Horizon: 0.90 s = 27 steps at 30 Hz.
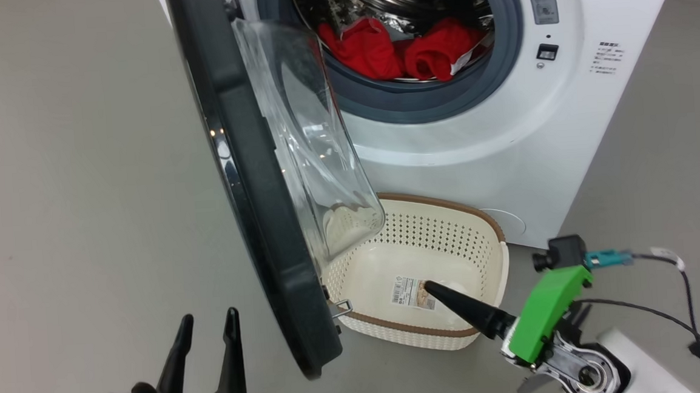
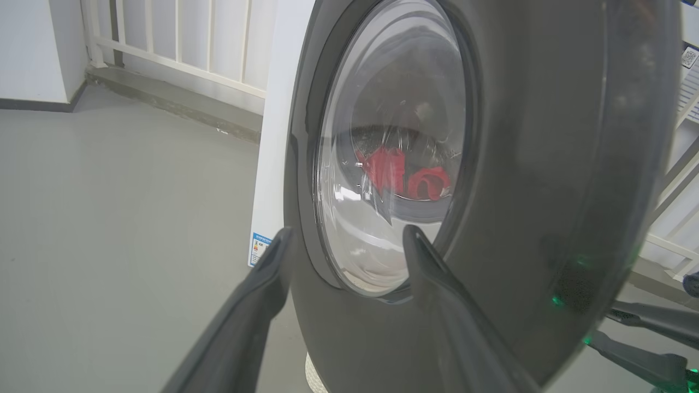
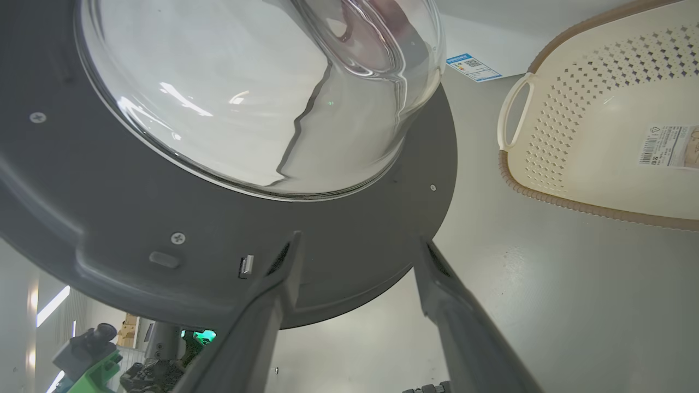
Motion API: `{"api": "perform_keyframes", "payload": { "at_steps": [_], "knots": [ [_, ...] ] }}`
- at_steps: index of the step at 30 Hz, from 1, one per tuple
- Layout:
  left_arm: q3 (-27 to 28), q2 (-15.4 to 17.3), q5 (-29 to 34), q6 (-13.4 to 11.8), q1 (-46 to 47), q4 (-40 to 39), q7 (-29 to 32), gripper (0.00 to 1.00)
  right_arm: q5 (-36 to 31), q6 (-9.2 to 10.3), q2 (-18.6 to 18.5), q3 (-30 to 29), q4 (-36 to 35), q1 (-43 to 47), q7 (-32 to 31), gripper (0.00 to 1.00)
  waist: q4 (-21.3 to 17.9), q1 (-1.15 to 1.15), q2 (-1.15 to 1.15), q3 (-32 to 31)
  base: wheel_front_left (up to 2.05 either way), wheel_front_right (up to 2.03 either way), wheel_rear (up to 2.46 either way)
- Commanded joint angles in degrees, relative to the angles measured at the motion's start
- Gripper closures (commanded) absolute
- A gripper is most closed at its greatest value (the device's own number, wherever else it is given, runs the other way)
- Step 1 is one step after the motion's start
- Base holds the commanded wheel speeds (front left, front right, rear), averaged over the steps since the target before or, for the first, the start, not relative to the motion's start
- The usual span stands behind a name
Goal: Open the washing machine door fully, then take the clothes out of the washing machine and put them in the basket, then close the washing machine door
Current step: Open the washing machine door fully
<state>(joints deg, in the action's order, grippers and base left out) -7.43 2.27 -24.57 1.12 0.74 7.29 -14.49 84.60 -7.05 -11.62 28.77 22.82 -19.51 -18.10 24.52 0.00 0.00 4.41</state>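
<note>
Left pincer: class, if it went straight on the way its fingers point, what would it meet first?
Probably the washing machine door: its dark rim below the window lies straight ahead of the left pincer; depth unclear.

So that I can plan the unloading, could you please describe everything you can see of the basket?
The basket is cream-white perforated plastic, a rounded rectangle with a brown woven-look rim, a loop handle at the side and a barcode label on its bottom. It stands upright and empty on the grey floor before the washing machine; the glass of the open door overlaps its left corner in the head view.
</note>
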Motion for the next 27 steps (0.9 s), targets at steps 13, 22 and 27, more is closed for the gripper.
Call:
{"api": "perform_keyframes", "payload": {
  "at_steps": [13,22,27],
  "knots": [
    [2.95,0.61,0.93,0.39,-0.53,-1.19,-0.51,0.00,-8.58,-0.44,-6.38,5.84,3.48,2.37,16.25,0.00,-1.79,0.00,0.00,-0.29,0.00,0.00,0.00],
    [3.06,0.61,0.79,0.42,-0.39,-1.12,-0.51,0.00,-17.27,-0.44,-8.98,14.52,6.89,-0.60,30.03,0.00,-2.41,0.00,0.00,0.19,0.00,0.00,0.00],
    [3.14,0.61,0.79,0.31,-0.34,-1.10,-0.51,0.00,-22.56,-0.44,-9.20,16.72,8.08,-2.01,32.96,0.00,-2.52,0.00,0.00,0.26,0.00,0.00,0.00]
  ]
}}
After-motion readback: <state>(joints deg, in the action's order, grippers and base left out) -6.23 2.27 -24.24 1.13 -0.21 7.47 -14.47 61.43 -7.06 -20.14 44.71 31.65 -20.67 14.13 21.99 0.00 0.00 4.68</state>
